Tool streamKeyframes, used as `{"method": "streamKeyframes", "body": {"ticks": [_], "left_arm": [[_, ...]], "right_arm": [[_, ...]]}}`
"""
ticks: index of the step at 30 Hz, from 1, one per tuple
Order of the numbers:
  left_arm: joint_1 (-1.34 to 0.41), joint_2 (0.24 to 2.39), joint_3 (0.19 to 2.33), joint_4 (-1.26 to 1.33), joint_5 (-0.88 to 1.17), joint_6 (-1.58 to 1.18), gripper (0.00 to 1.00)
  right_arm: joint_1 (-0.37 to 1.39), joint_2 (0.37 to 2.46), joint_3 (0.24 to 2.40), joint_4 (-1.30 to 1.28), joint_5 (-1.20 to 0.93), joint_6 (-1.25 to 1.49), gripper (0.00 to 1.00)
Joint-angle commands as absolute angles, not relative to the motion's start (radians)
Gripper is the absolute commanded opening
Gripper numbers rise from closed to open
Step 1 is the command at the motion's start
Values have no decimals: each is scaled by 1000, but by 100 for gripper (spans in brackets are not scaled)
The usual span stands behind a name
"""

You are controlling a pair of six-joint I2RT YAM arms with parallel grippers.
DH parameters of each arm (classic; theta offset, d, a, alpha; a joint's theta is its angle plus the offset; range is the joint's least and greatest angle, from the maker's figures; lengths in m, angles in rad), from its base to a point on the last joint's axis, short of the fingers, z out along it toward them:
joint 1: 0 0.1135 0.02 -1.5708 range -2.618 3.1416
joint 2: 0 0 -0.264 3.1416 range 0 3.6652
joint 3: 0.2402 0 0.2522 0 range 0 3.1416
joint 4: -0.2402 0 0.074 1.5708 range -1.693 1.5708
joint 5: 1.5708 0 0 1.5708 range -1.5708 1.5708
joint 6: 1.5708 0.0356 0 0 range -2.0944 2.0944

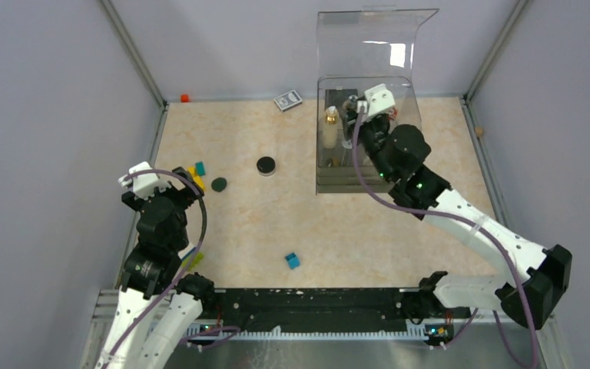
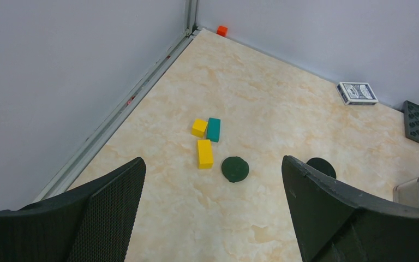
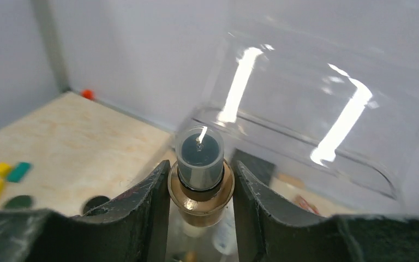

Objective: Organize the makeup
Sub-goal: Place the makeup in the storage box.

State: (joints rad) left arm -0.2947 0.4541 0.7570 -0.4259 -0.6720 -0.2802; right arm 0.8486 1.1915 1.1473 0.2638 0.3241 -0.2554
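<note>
A beige marbled surface point(image 1: 353, 223) is walled in by pale grey panels. At the near left, the left gripper point(image 2: 213, 180) hangs above the surface with its two black fingers point(image 2: 109, 202) spread as wide as they go and nothing between them. In the far left corner sits a small orange cube point(image 2: 222, 31). Ahead of the left gripper lies a cluster of three toy blocks: a small yellow cube point(image 2: 199, 127) touching a teal block point(image 2: 214, 129), with a longer yellow block point(image 2: 204, 153) just on their near side. Just right of these is a flat dark green round disc point(image 2: 234, 168), and further right a black round compact point(image 1: 266, 165), lying on the open surface apart from everything else. A grey patterned card box point(image 1: 287, 101) rests by the far wall. A small blue cube point(image 1: 293, 260) sits alone near the middle of the near edge. At the far right stands a clear plastic case point(image 1: 369, 46) with its lid raised. The right gripper point(image 3: 202, 170) reaches into it, its fingers closed partway on the two sides of an upright clear-capped bottle with a gold collar point(image 3: 199, 158), held inside the case.
</note>
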Motion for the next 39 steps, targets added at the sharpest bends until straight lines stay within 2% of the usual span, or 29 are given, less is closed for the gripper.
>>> {"method": "streamKeyframes", "body": {"ticks": [1, 8, 14, 32, 36, 39], "left_arm": [[-287, 452, 757, -389, -661, -269, 99], [-287, 453, 757, -388, -656, -268, 99], [-287, 454, 755, -384, -645, -267, 99], [-287, 454, 752, -382, -649, -265, 99], [-287, 455, 752, -382, -649, -264, 99], [-287, 455, 752, -382, -650, -264, 99]], "right_arm": [[694, 1138, 1102, 176, 414, -124, 2], [544, 1249, 1076, 119, 337, 9, 2], [461, 1315, 1021, 187, 307, 112, 1], [426, 1548, 962, 413, 425, 112, 4], [421, 1581, 961, 429, 449, 109, 11], [419, 1596, 959, 438, 455, 106, 23]]}}
